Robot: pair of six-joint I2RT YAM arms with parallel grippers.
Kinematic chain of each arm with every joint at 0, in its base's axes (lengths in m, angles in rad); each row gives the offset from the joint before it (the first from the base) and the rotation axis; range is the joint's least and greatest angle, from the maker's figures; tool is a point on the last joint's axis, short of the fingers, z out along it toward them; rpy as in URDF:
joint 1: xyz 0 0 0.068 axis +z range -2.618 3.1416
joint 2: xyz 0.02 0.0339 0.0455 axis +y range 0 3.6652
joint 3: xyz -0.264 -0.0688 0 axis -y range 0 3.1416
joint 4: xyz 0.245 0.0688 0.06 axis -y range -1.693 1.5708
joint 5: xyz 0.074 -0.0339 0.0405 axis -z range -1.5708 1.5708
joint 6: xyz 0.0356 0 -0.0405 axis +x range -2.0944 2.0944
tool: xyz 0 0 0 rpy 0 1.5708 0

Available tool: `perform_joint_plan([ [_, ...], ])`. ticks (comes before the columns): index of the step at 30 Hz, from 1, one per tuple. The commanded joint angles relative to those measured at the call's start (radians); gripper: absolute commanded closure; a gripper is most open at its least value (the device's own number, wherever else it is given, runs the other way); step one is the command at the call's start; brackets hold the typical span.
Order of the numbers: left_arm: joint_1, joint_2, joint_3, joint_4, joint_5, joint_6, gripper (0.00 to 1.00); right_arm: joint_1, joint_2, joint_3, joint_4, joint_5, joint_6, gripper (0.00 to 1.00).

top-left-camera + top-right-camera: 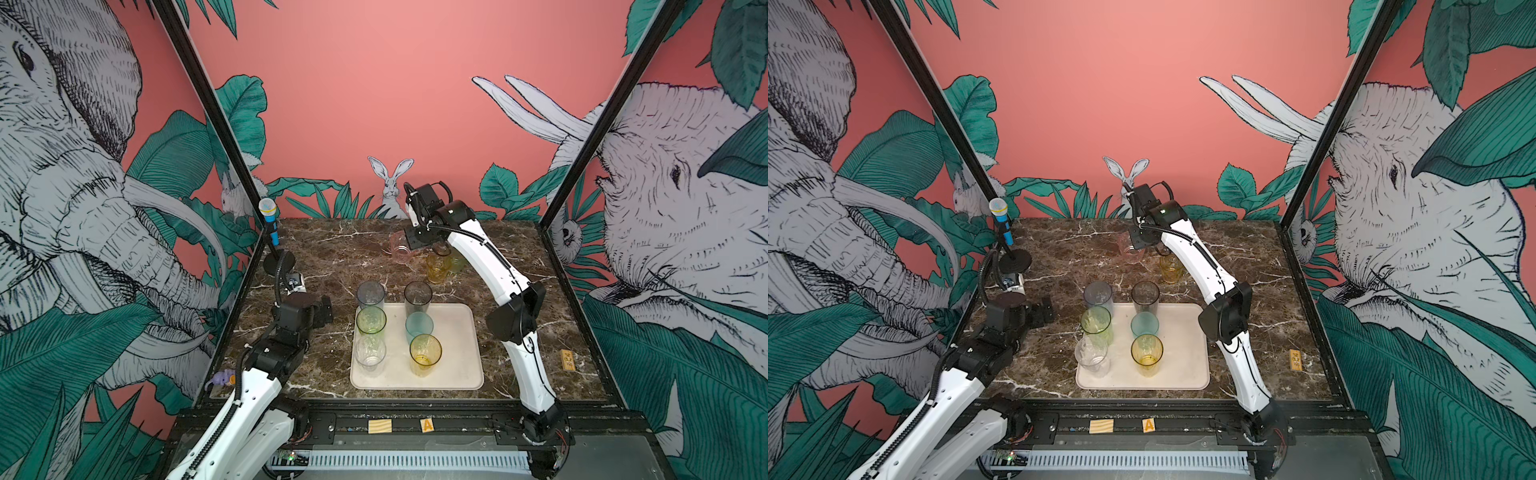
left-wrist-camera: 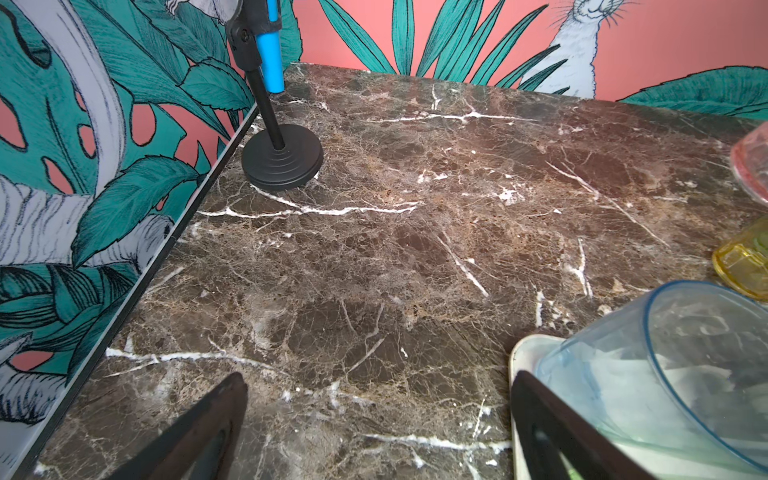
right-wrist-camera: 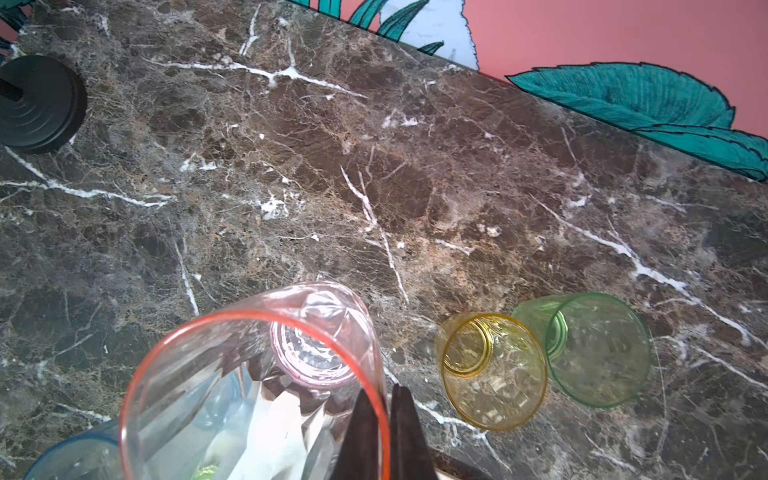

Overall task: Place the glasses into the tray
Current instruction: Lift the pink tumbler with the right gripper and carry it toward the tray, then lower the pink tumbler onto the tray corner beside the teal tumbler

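Observation:
The cream tray (image 1: 457, 332) lies mid-table and holds several upright glasses: grey-blue (image 1: 371, 295), smoky dark (image 1: 418, 297), green (image 1: 371, 322), teal (image 1: 419, 326), clear (image 1: 370, 351) and yellow (image 1: 425, 353). My right gripper (image 3: 384, 392) is shut on the rim of a pink glass (image 3: 257, 374), held tilted above the table behind the tray (image 1: 1183, 332). Beside it, a short amber glass (image 3: 494, 374) and a short green glass (image 3: 598, 349) stand on the marble. My left gripper (image 2: 378, 376) is open and empty, well above the table left of the tray's far corner.
A blue microphone on a black stand (image 1: 272, 226) stands at the back left corner. A small wooden block (image 1: 567, 359) lies near the right edge. A purple toy (image 1: 222, 378) sits on the table at the left front corner. Black frame posts border both sides.

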Motion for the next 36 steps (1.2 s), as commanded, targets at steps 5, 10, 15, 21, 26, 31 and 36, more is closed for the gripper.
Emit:
perform_joint_plan([
  [5,0.004,0.002,-0.016,0.024,0.015,-0.024,0.01,-0.023,-0.135,-0.079,-0.015,0.046,-0.012,1.0],
  [10,0.004,0.008,-0.016,0.026,0.019,-0.029,0.01,-0.042,-0.211,-0.173,0.008,0.061,-0.014,1.0],
  [15,0.004,0.019,-0.018,0.034,0.028,-0.036,0.0,-0.059,-0.292,-0.287,0.037,0.069,-0.01,1.0],
  [21,0.003,0.025,-0.018,0.039,0.042,-0.046,0.01,-0.077,-0.394,-0.428,0.074,0.081,-0.005,1.0],
  [26,0.004,0.032,-0.021,0.05,0.053,-0.055,0.01,-0.092,-0.484,-0.554,0.108,0.092,0.002,1.0],
  [31,0.004,0.039,-0.023,0.059,0.066,-0.065,0.01,-0.107,-0.569,-0.684,0.142,0.096,0.007,1.0],
  [36,0.005,0.04,-0.025,0.067,0.072,-0.074,0.01,-0.119,-0.637,-0.791,0.163,0.095,0.013,1.0],
])
